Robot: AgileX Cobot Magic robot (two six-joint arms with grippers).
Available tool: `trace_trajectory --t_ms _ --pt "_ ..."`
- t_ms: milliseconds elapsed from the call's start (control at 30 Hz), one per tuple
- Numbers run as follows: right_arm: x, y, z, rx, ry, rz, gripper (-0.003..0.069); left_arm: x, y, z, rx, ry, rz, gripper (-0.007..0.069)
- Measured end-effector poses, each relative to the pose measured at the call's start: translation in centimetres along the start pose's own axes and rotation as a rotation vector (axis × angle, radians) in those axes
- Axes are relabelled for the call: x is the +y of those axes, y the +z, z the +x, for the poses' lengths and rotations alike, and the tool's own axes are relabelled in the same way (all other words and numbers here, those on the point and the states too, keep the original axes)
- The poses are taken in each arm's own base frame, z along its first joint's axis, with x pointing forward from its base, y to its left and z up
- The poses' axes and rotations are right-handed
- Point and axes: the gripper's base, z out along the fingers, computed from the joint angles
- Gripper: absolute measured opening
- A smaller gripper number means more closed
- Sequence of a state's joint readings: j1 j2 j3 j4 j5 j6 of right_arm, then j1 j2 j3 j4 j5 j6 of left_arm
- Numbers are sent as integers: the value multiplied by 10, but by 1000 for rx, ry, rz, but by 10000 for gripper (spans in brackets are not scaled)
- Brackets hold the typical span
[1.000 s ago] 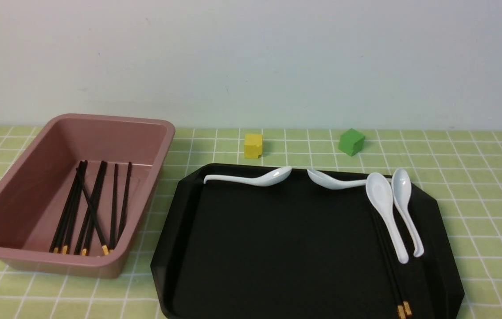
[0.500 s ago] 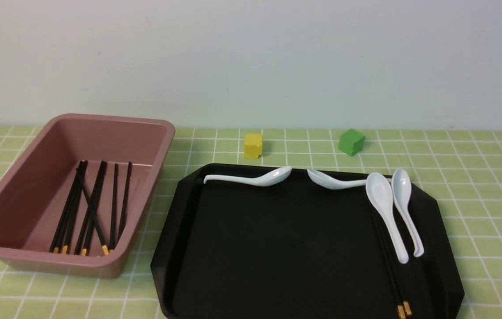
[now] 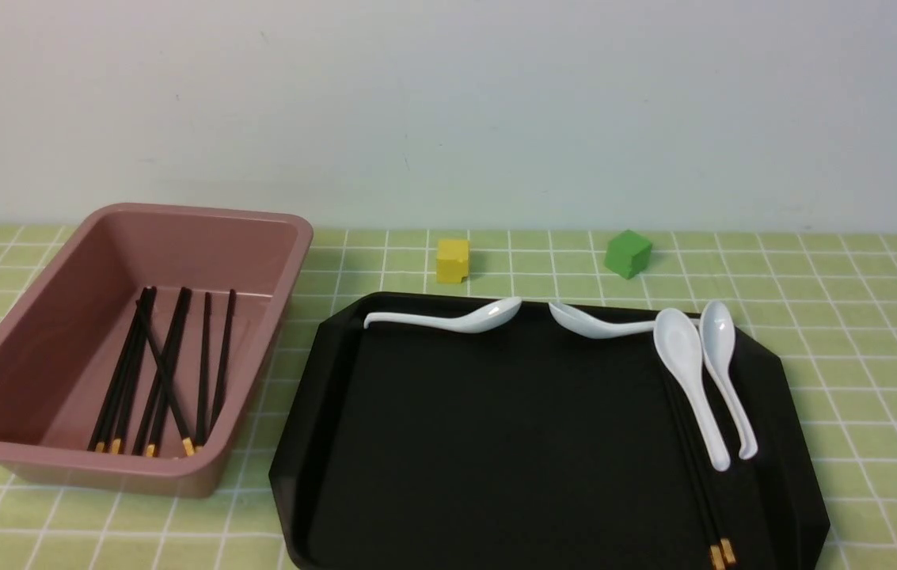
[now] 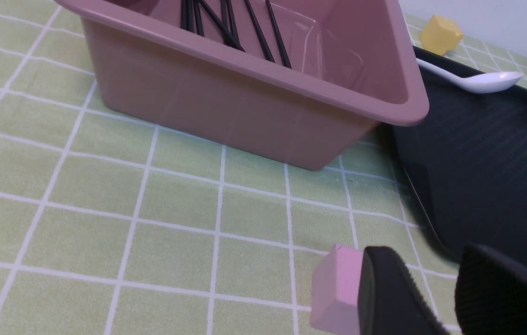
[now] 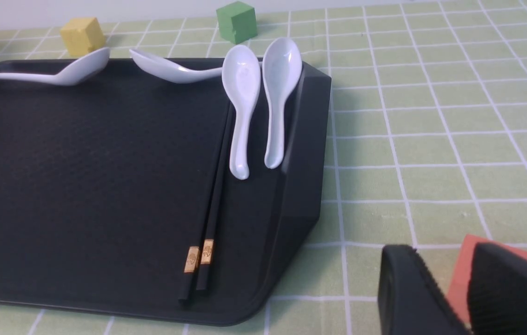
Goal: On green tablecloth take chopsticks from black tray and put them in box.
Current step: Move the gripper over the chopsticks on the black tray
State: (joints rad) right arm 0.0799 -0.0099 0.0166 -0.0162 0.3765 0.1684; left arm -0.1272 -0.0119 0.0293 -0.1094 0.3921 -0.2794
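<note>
Open your right tool (image 5: 444,253), which hangs partly open and empty off the near right corner of the black tray (image 3: 496,443). Then pinch the chopsticks (image 5: 212,195) at their gold-banded near ends, because their far ends tuck against the white spoons (image 5: 241,107). Your left tool (image 4: 435,260), also open and empty, waits near the box (image 3: 302,237) at left, which holds several sticks; the tray keeps one pair and four spoons.

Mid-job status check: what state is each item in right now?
box: upright, several chopsticks inside.
black tray: flat on the green tablecloth.
chopsticks in box: lying on its floor, some crossed.
chopsticks on tray: one pair left, lying side by side.
spoons: four, resting on the tray.
left gripper: empty, fingers apart.
right gripper: empty, fingers partly apart.
</note>
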Motion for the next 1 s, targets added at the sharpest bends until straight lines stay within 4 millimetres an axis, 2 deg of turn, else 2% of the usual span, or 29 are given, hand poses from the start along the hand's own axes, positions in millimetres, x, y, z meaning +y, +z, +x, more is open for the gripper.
trace_trajectory --t_ms 433,633,933,1000 --pt "1 0 -1 -12 42 -13 234 0 0 0 0 0 0 238" --pt "9 0 -7 -66 520 -129 236 0 0 0 0 0 0 238" --pt "13 -2 -12 -80 716 -189 237 0 0 0 0 0 0 238" --pt "15 -7 -24 -115 684 -212 238 0 0 0 0 0 0 238"
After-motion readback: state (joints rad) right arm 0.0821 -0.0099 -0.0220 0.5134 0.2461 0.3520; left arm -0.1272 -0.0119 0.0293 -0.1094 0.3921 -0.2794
